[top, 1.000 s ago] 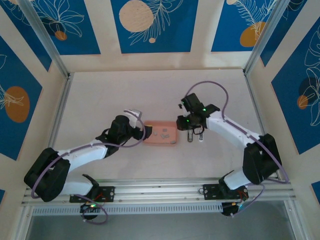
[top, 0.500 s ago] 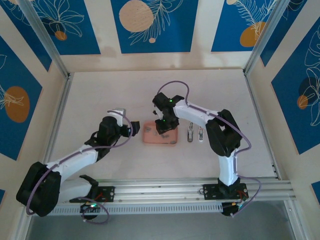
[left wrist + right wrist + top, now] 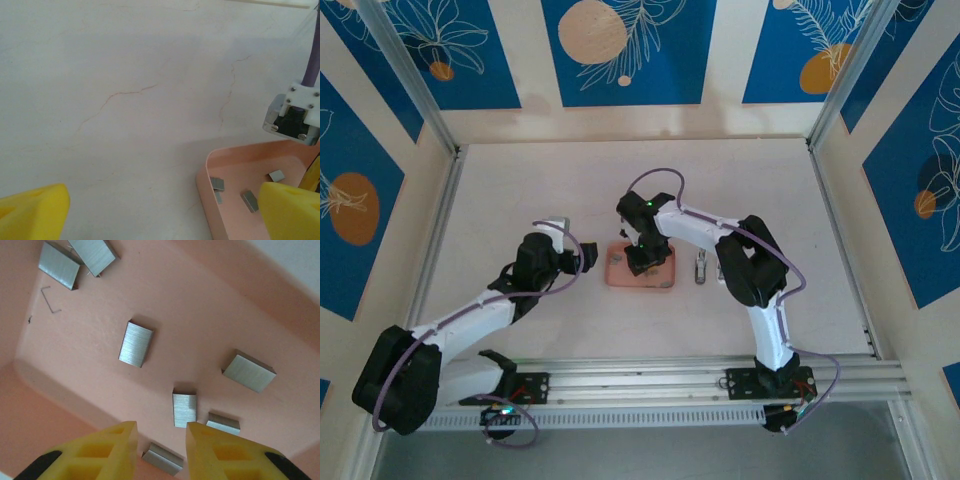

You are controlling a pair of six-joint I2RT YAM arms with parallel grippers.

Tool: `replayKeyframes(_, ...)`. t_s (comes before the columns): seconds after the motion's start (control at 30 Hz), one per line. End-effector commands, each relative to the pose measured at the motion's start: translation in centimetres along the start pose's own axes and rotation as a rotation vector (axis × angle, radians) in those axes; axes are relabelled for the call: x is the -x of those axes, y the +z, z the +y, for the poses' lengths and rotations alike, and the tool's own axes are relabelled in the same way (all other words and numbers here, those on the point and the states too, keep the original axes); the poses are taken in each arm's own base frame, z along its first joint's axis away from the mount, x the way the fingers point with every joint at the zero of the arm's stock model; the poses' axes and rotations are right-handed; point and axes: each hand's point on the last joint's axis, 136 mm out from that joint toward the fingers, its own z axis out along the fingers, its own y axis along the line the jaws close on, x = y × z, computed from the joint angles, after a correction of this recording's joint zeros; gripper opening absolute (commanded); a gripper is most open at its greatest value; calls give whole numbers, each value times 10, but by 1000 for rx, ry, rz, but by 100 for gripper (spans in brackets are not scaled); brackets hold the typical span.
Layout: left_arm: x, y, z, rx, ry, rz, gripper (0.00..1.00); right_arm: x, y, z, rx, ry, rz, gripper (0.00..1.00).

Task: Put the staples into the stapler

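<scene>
Several grey staples (image 3: 135, 344) lie scattered in the pink tray (image 3: 616, 270), beneath the right claw (image 3: 161, 429), whose fingers are slightly apart and empty. The left claw (image 3: 160, 212) gapes wide beside it. The table (image 3: 520, 190) is pale and the walls (image 3: 620, 50) blue-patterned.

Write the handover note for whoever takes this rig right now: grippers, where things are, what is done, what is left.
Left gripper: open, empty, over bare table just left of the pink tray.
Right gripper: open, empty, low over the tray.
Staples: several grey strips loose on the tray floor, none gripped.
Stapler: on the table right of the tray; too small to tell if it is open.
Done: no strip picked.
Left: grip a strip, carry it to the stapler, load it.
</scene>
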Motion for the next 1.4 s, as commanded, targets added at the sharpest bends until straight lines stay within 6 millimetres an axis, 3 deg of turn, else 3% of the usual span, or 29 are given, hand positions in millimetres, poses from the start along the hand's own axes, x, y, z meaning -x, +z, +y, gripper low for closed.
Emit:
replayKeyframes(0.0,-1,-2,3,2,-4,2,96,0,3,6,19,6,26,31)
replayKeyframes(0.43,-2,-2,2,-3,-3,1,96,6,13,-3,-33,48,24,32)
replayKeyframes(0.63,-2,-2,2,-5,0,3,96,11,-1,3,-28,36,-10,32)
replayKeyframes(0.8,-2,-2,2,-5,3,3,96,12,-7,-4,-54,54,-11,34)
replayKeyframes(1.37,-2,-3,2,-7,5,1,96,2,21,-10,-84,71,65,32)
